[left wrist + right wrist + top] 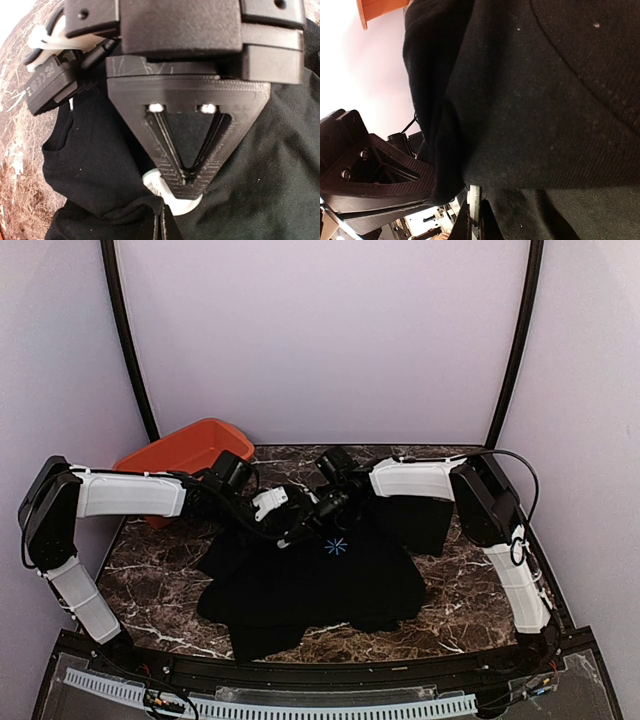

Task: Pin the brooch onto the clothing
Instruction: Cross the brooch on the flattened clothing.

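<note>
Seen from above, 1 orange plastic bin [180, 452] sits back-left on the marbled worktop [150, 575]. 1 black T-shirt [300, 590] lies crumpled mid-worktop, with 1 light-blue starburst [336, 546] on it. 2 arms meet at its collar. All the views show the brooch [186, 205], a pale round disc. It lies under the left tool [187, 182], whose fingers are fully closed; whether they pinch fabric is unclear. The right tool [472, 222] clamps the brooch edge-on.

Black shirt [300, 590] lies on the marble table [470, 590]. The left gripper [292, 533] and right gripper [318, 515] meet just above its blue starburst [336, 546]. An orange bin [180, 452] sits back left.
</note>
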`<state>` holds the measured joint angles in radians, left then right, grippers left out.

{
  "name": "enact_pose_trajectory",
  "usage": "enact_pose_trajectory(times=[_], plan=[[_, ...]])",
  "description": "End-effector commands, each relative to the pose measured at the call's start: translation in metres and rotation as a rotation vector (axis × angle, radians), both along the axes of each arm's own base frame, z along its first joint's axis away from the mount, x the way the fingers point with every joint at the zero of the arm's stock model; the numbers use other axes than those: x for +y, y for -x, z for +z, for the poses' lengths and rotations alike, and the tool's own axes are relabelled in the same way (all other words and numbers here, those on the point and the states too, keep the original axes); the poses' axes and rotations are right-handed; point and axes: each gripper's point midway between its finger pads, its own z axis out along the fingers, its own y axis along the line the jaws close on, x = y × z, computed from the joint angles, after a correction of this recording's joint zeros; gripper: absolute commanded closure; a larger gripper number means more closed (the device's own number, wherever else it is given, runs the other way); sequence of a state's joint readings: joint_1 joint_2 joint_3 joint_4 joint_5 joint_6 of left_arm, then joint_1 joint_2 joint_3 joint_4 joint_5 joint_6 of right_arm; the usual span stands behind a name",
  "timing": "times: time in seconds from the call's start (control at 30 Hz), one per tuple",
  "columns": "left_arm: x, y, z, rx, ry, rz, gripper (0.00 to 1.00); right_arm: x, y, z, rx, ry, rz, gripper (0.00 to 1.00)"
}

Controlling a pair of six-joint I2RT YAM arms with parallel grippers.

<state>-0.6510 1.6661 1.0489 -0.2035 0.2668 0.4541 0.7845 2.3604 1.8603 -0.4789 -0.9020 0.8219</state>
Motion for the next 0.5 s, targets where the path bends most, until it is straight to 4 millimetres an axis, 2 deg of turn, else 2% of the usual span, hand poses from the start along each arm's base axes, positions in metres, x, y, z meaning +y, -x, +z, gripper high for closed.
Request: enact_pose_trajectory(times=[0.0, 0.2, 0.47], plan=[[-0.004, 0.005, 0.000, 0.020, -0.009, -0.030, 0.99, 0.010, 0.006, 0.015, -0.034, -0.067, 0.056, 1.00], [-0.001, 0.001, 0.000, 0.008, -0.027, -0.013, 0.99, 0.010, 0.016, 0.024, -0.088, -0.103, 0.112, 1.00], [-0.002, 0.002, 0.001, 0.008, -0.023, -0.013, 0.99, -0.001, 0.027, 0.020, -0.172, -0.104, 0.171, 1.00]])
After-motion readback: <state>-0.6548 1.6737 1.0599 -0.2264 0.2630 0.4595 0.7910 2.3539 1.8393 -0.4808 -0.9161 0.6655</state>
